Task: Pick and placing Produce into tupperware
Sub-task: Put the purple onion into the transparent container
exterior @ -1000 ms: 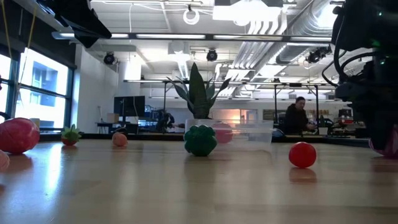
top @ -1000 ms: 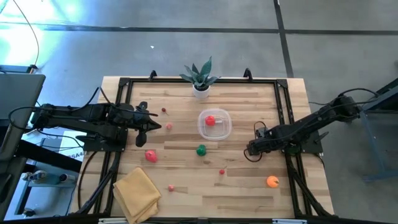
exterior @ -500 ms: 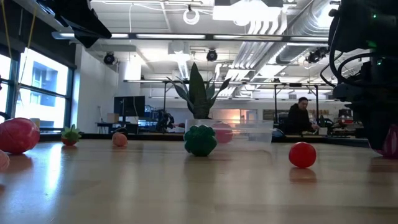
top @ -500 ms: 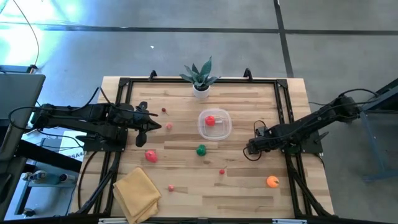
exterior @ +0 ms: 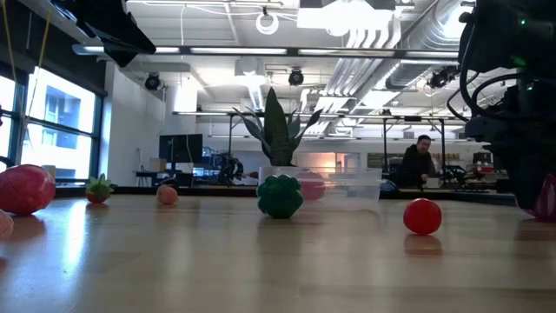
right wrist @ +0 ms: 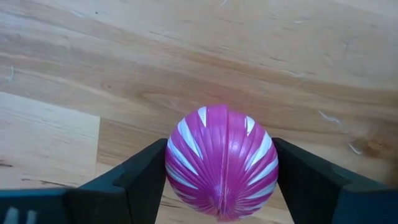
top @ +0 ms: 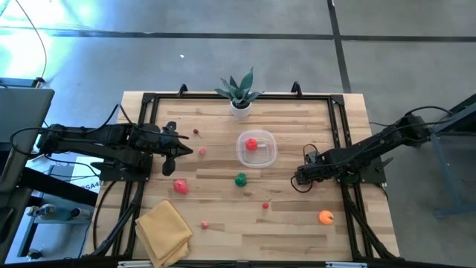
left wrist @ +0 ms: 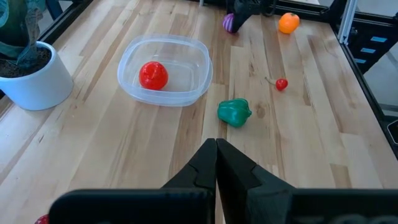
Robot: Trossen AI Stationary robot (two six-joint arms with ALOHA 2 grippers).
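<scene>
Low on the table, the right claw (right wrist: 222, 180) pinches the purple striped produce (right wrist: 222, 162); left claw (left wrist: 216, 163) pressed together.

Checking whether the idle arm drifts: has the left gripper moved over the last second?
No. In the high view the left gripper sits at the same spot beside the table's black frame rail as before, shut, and clear of the tupperware.

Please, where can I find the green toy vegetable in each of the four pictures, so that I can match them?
High view: the green toy vegetable lies mid-table, just below the clear container.
Low view: it sits at the centre, in front of the potted plant.
Left wrist view: it is near the middle, beside the container.
Right wrist view: not in it.
Shared landmark: the clear container with a red fruit inside.
</scene>
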